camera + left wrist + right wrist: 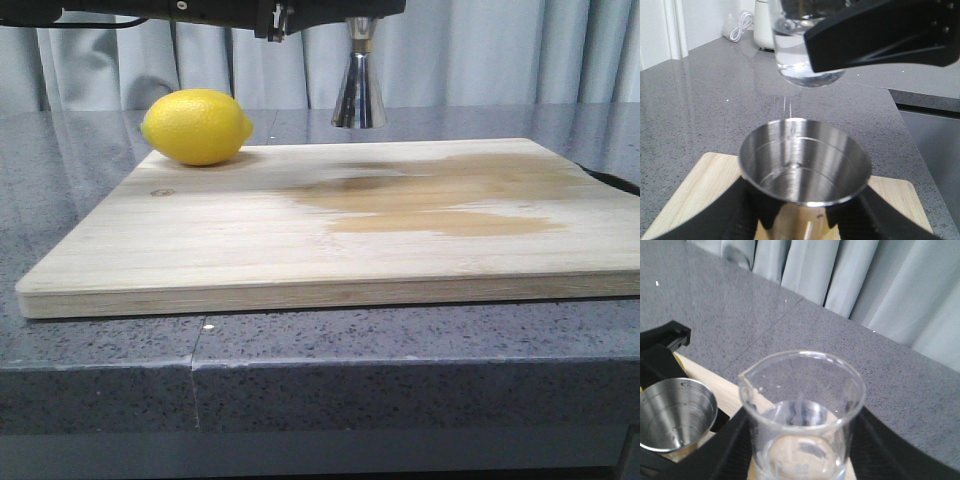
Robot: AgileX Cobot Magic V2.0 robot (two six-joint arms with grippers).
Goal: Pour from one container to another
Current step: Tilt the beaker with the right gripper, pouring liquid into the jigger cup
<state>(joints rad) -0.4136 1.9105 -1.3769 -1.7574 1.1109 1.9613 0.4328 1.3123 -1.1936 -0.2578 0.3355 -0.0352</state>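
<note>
The steel jigger (805,167) stands upright between the black fingers of my left gripper (802,220), which is shut on its waist. Its open cup faces up. In the front view its lower cone (358,90) hangs above the board's far edge. The clear glass beaker (802,415) holds some clear liquid, and my right gripper (800,450) is shut on it. The beaker (800,55) hovers a little above and beyond the jigger (672,412), its pour lip turned toward it. The beaker is out of the front view.
A wooden cutting board (200,250) lies on the grey stone counter, with a darker wet patch (440,200) on its right half. A yellow lemon (196,126) rests on the board's far left corner. Grey curtains hang behind.
</note>
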